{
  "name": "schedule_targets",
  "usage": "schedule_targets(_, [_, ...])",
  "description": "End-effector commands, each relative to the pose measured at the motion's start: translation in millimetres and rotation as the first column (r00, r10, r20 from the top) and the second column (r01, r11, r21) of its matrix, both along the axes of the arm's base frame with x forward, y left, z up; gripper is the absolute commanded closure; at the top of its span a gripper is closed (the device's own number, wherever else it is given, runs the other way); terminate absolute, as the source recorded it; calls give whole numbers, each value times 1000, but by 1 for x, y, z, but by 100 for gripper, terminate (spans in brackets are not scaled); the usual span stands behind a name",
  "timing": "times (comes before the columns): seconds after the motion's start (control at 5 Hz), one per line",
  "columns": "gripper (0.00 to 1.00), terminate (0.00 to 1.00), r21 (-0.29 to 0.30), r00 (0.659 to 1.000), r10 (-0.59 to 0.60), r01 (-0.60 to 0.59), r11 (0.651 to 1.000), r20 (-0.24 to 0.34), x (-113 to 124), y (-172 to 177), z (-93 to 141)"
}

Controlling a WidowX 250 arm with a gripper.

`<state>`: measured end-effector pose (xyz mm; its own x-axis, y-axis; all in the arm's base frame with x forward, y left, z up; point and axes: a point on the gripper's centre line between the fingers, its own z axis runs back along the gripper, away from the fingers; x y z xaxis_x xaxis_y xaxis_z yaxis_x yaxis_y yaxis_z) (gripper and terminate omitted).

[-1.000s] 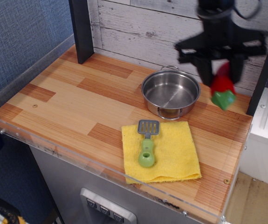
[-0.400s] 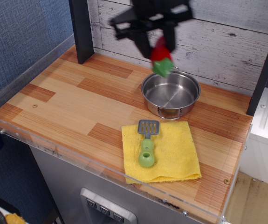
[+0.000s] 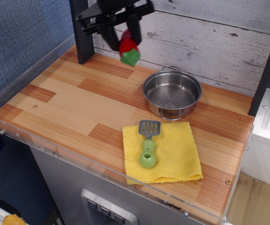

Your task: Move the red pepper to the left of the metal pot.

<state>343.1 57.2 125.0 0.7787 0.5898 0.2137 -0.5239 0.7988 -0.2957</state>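
The red pepper [image 3: 126, 46], glossy red with its green stem cap pointing down, hangs in the air between my fingers. My gripper [image 3: 124, 36] is shut on it, high above the back of the wooden counter, to the left of the metal pot [image 3: 172, 93]. The pot is shallow, shiny and empty, with small loop handles, and stands at the back right of the counter. The pepper's upper part is hidden between the fingers.
A yellow cloth [image 3: 163, 152] lies in front of the pot with a green-handled toy spatula [image 3: 148, 149] on it. A dark post [image 3: 82, 33] stands at the back left. A clear rim [image 3: 78, 157] edges the counter's front. A white plank wall [image 3: 210, 37] is behind.
My gripper has carried the pepper leftward, from the right of the pot, over its rear rim, to a spot left of the pot above the counter's back. Pot, cloth and spatula have not moved.
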Motion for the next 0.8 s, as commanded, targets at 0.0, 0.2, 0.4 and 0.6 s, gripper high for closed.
schedule_targets(0.0, [100,0,39,997,80,-79,996,-13,15,40,-17])
schedule_targets(0.2, [100,0,48,990,134,-132,990,-42,24,63,-34])
schedule_targets(0.4, [100,0,62,986,162,-159,985,-45,30,67,-43])
schedule_targets(0.6, [100,0,94,988,152,-153,984,13,31,71,-55])
